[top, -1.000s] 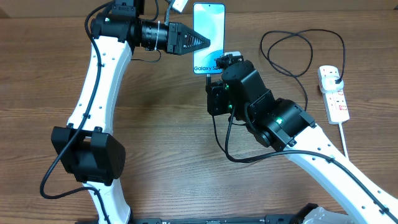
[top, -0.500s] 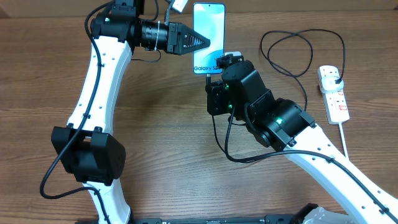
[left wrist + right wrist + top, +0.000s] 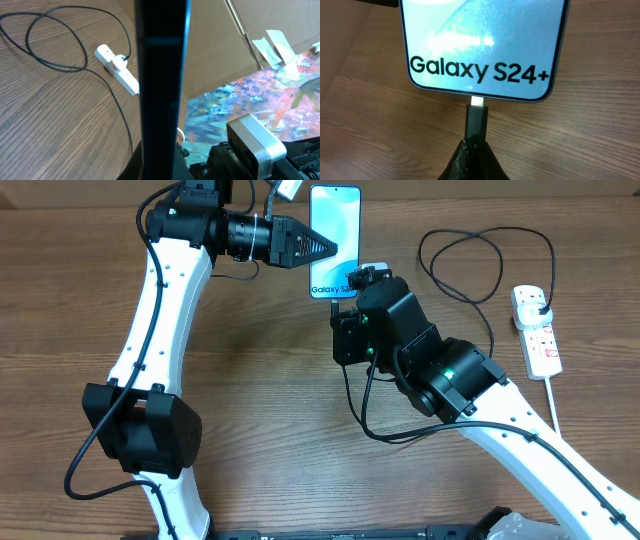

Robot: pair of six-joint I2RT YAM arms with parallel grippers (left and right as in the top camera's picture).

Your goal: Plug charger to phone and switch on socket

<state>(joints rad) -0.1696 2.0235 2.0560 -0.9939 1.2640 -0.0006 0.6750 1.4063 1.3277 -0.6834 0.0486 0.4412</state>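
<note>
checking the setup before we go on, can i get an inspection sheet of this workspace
surface: brown wood-grain table
job's things: phone screen up; charger tip at its port, metal showing; socket at the right, plug in it, switch state unclear
clutter: nothing seen
grippers: left gripper pinches the phone's side; right gripper clamps the charger connector
cables: charger loops loosely between phone and socket; white cord leaves the socket
surroundings: cardboard and a colourful sheet past the table edge
</note>
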